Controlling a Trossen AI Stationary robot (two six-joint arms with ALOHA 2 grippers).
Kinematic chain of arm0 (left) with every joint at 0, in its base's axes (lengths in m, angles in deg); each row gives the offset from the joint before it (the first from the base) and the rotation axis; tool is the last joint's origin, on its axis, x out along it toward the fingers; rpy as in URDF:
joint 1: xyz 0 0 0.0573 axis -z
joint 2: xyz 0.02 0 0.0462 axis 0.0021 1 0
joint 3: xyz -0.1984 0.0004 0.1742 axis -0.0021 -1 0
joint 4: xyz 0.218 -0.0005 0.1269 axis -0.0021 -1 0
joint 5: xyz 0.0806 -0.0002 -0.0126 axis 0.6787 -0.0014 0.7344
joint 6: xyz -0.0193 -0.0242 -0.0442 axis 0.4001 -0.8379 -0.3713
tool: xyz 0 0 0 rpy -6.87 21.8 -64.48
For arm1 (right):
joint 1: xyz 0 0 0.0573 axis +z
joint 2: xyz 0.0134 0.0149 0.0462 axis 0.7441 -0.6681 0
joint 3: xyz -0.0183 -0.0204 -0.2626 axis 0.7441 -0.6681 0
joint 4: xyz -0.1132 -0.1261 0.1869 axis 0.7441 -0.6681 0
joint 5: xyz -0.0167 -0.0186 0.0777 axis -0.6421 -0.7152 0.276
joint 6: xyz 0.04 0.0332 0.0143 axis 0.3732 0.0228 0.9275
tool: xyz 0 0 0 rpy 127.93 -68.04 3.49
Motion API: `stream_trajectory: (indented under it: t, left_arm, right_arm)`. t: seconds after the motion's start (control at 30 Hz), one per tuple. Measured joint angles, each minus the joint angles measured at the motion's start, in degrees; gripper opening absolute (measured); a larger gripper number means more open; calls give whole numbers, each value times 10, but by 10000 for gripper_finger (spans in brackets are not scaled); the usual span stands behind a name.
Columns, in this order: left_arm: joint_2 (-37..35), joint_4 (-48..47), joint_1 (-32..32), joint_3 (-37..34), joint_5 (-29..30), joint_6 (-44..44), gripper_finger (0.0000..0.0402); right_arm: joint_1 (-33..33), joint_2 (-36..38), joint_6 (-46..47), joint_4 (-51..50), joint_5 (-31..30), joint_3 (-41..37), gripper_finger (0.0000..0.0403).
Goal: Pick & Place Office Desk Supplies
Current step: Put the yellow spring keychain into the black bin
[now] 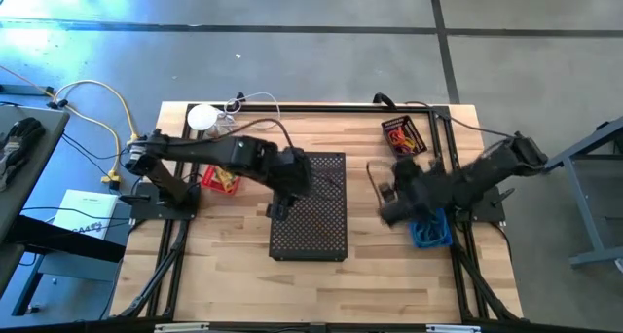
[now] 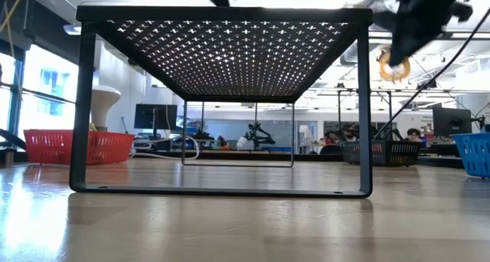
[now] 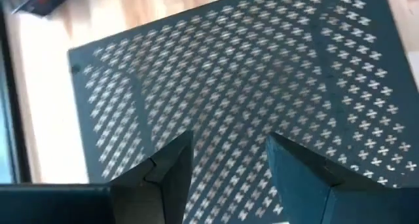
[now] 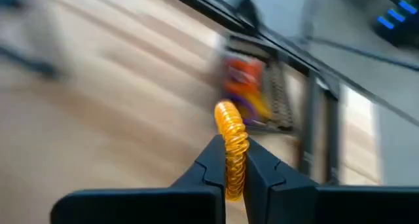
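One orange loop point(image 4: 230, 145) sits clamped in my right gripper point(image 4: 232, 178); my left gripper point(image 3: 229, 160), fingers apart, hovers over one black shelf point(image 1: 321, 226).

My high camera looking straight down on the whole table point(image 1: 234, 275), my low one level at tabletop height, close under the black perforated shelf point(image 2: 230, 47), left wrist camera close above that same shelf, right wrist camera blurred over bare wood.

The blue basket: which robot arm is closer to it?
Right. The right tool is just beside the blue basket; the left tool is across the black shelf.
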Motion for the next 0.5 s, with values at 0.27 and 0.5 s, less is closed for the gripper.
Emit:
stream_trajectory:
  t: [0.27, 0.5]
  left_arm:
    - [-22, -59, -47, 0, -1, -37, 184]
    - [-22, -81, -77, 0, -4, -55, 184]
  right_arm:
    - [-241, 36, -158, 94, 38, -90, 11]
    - [-401, 34, -411, 329, 83, -136, 13]
